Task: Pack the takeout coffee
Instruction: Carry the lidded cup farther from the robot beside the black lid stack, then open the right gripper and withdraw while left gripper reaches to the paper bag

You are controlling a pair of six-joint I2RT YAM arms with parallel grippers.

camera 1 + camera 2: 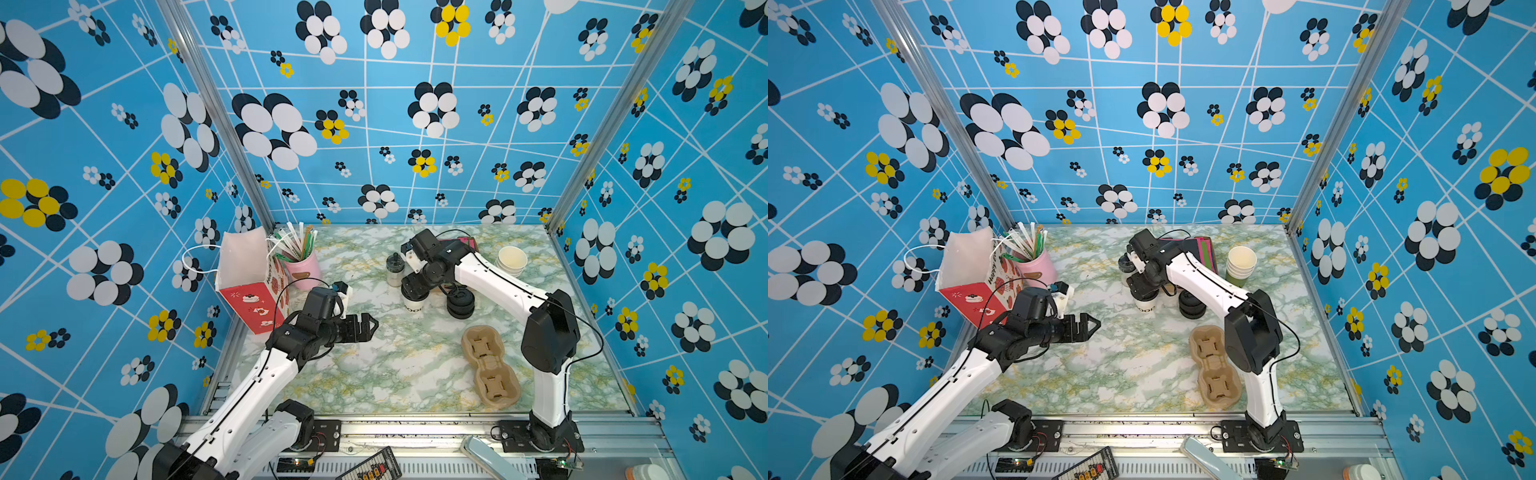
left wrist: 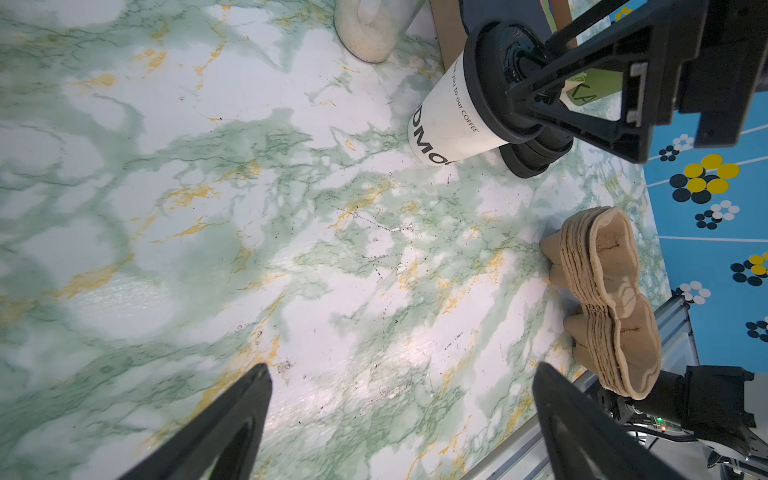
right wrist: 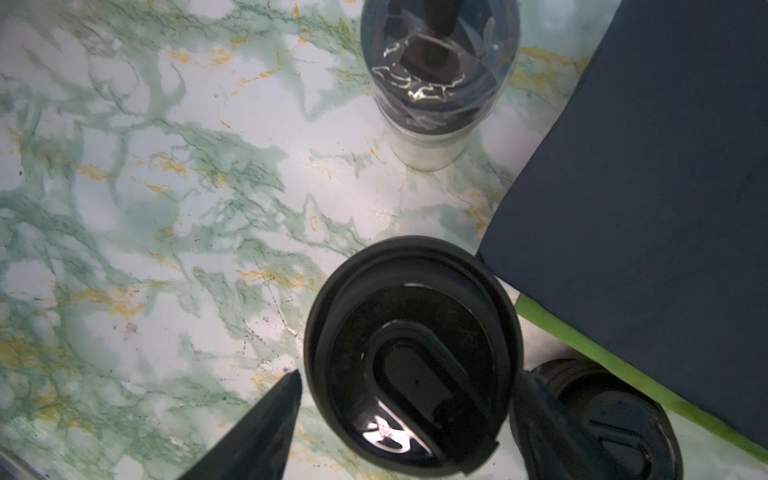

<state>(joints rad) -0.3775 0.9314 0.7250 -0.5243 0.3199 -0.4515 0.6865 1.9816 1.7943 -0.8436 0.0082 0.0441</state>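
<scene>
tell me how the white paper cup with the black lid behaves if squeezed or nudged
Probably crushable: the white paper cup is just paper, so a hard squeeze may dent it. Likely tippy: tall, tapering to a narrower base. Its round black plastic lid looks glossy, so a grip there might slip.

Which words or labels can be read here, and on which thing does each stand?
"DMO", cut off, large letters: coffee cup.
"you to our COFFEE", small print: same cup.
"Happy": paper bag; the rest is too small.
"KA", partly hidden: green surface behind the cup.
</scene>
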